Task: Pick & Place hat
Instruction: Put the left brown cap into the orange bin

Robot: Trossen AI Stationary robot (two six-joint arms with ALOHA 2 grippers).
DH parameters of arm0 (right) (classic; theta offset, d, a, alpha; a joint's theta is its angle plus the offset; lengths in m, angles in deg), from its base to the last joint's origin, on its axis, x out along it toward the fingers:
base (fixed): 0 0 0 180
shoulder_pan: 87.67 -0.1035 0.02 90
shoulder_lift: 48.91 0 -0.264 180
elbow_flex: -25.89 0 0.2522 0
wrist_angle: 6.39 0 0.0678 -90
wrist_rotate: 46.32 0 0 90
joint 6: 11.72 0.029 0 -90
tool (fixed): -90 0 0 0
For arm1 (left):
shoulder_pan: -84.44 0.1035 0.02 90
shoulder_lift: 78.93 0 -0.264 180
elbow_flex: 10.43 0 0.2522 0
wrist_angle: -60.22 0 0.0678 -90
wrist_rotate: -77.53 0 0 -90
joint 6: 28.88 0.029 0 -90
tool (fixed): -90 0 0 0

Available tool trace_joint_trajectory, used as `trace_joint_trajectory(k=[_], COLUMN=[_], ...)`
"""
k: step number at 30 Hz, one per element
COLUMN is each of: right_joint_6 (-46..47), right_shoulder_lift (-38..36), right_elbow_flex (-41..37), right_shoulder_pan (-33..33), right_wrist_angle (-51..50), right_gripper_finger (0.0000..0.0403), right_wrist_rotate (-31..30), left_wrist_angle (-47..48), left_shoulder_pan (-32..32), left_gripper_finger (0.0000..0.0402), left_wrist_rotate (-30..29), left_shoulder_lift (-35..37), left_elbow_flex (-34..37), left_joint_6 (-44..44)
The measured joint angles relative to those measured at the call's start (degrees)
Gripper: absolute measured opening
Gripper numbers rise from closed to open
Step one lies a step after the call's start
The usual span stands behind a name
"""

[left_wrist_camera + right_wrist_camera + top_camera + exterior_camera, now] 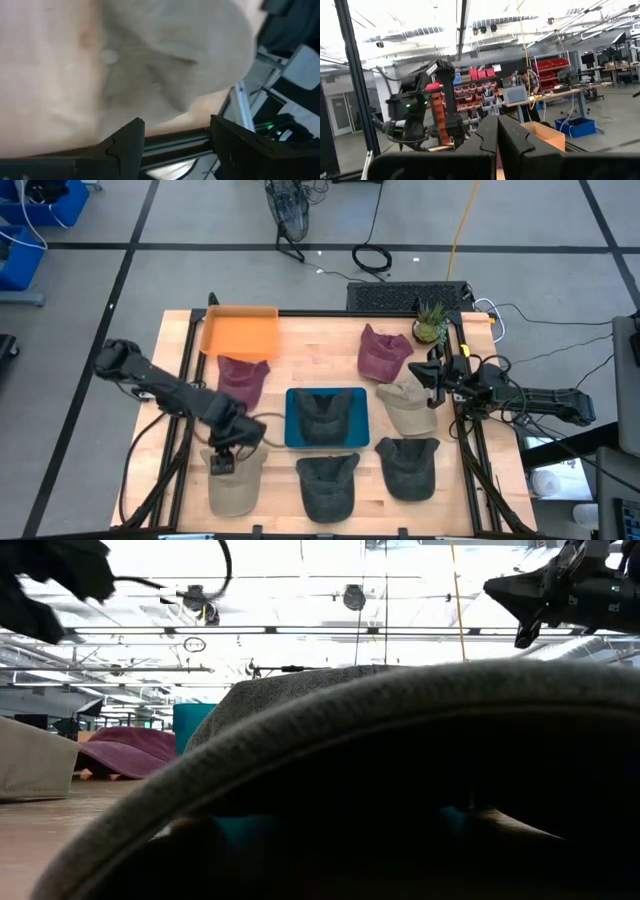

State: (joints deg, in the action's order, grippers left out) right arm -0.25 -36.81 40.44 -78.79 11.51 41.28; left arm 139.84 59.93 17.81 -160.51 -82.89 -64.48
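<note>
Hats set out in rows on the table (180,330), with a tray in the middle.

A tray (294,420) in the middle holds one hat (325,415). Two hats (243,378) (382,352) lie behind it, and one (407,408) lies to its right. Three hats (235,482) (328,482) (408,465) lie along the front. A bin (240,332) sits at the back left and a plant (430,324) at the back right.

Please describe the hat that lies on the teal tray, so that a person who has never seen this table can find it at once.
Find the teal tray at the middle of the wooden table. The dark grey cap lies inside it. Two other dark grey caps lie on bare wood nearer the front edge, so this is the only hat resting on a tray.
</note>
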Motion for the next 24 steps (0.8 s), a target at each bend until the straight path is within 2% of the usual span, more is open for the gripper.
trace_joint_trajectory(k=[3,7,11,14,20,24], right_joint_6=[0.02,1.96,4.98,6.56,8.01,7.56], right_shoulder_lift=[0.0,0.0,0.01,0.57,1.74,2.05], right_elbow_flex=[0.0,0.0,0.0,0.0,0.0,0.0], right_shoulder_pan=[0.0,0.0,0.0,0.0,-0.04,-0.04], right_wrist_angle=[0.31,0.26,-1.68,-3.6,-1.08,-0.6], right_gripper_finger=[0.0,0.0,0.0,0.0,0.0,0.0], right_wrist_rotate=[1.2,1.18,1.52,4.22,5.62,5.61], left_wrist_angle=[-5.96,-13.47,-16.12,-16.08,-16.44,-16.43], left_shoulder_pan=[-4.36,-8.98,-13.43,-16.93,-23.12,-25.79], left_gripper_finger=[0.0226,0.0226,0.0225,0.0225,0.0225,0.0225], left_wrist_rotate=[-3.21,-11.54,-19.27,-24.82,-26.93,-29.1], left_shoulder_lift=[0.0,0.0,-0.02,-0.04,-0.04,-0.52], left_elbow_flex=[0.0,0.0,0.0,0.0,0.0,0.0], left_joint_6=[-4.9,-9.75,-12.78,-17.36,-25.17,-26.44])
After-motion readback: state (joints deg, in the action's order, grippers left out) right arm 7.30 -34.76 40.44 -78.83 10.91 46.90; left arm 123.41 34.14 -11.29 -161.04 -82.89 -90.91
